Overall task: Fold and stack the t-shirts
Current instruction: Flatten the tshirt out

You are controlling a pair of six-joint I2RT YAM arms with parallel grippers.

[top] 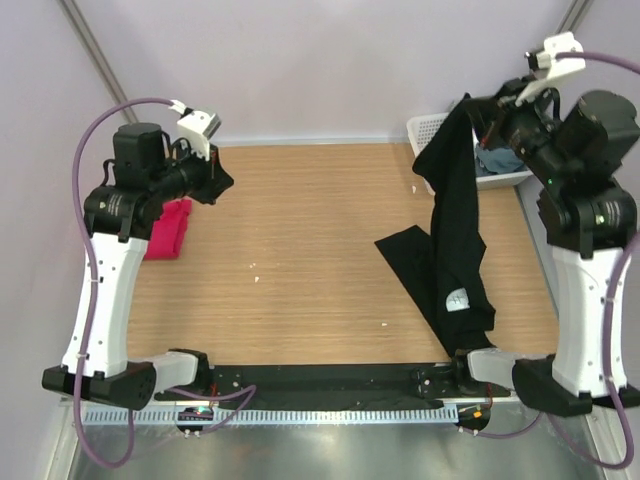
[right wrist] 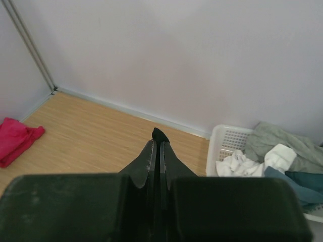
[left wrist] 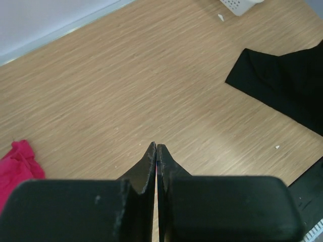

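A table with a pale, wood-grain top fills the middle of the booth, its grain running from nine to three o'clock. A few small white specks lie on it near the centre. At twelve o'clock stands a plain back wall of pale lilac-grey, and a thin white strip runs along its foot where it meets the tabletop. A side wall of the same colour closes off nine o'clock. A slim metal post rises in the corner at eleven o'clock, another post at one. At six o'clock the tabletop ends in a black band, then a white toothed rail, then dull grey metal sheet. The light is soft and even.
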